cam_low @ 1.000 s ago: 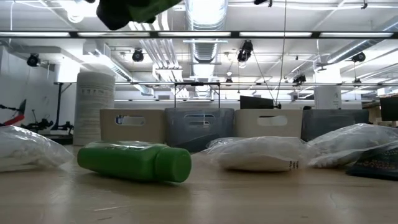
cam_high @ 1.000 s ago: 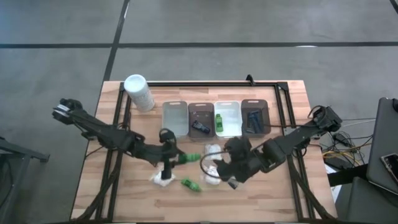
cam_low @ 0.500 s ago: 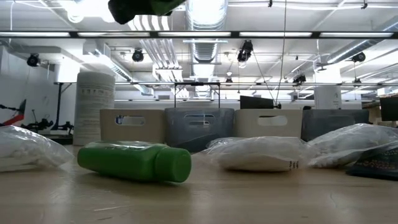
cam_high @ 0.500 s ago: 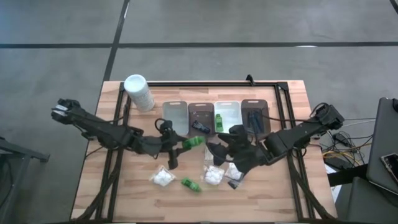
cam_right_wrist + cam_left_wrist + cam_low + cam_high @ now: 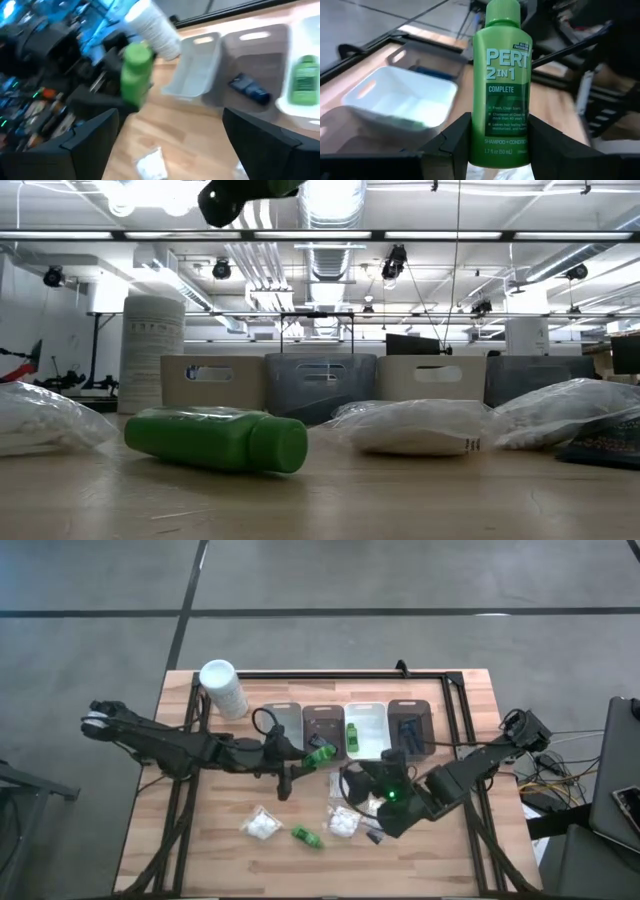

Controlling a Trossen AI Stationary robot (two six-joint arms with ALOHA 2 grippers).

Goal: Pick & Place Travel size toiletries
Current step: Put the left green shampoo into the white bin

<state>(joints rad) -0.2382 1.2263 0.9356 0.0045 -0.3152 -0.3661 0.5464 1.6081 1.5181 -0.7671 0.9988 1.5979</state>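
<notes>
Left end effector point(image 5: 312, 758) grips a green bottle point(image 5: 320, 757) mid-frame, just below the trays point(image 5: 281, 730); right end effector point(image 5: 368, 783) hangs open, empty. One bottle point(image 5: 352, 734) is already trayed; another bottle point(image 5: 306, 837) and puff packets point(image 5: 261, 825) lie on the bench point(image 5: 200, 860).

Green Pert bottle point(image 5: 501, 82) clamped upright between left gripper point(image 5: 495, 145) fingers, cap up, above the tabletop point(image 5: 210, 840) near the trays. Second green bottle point(image 5: 307, 837) lying flat beside two clear packets of white puffs point(image 5: 262, 826). Third green bottle point(image 5: 352, 734) resting in the white tray point(image 5: 374, 715).
</notes>
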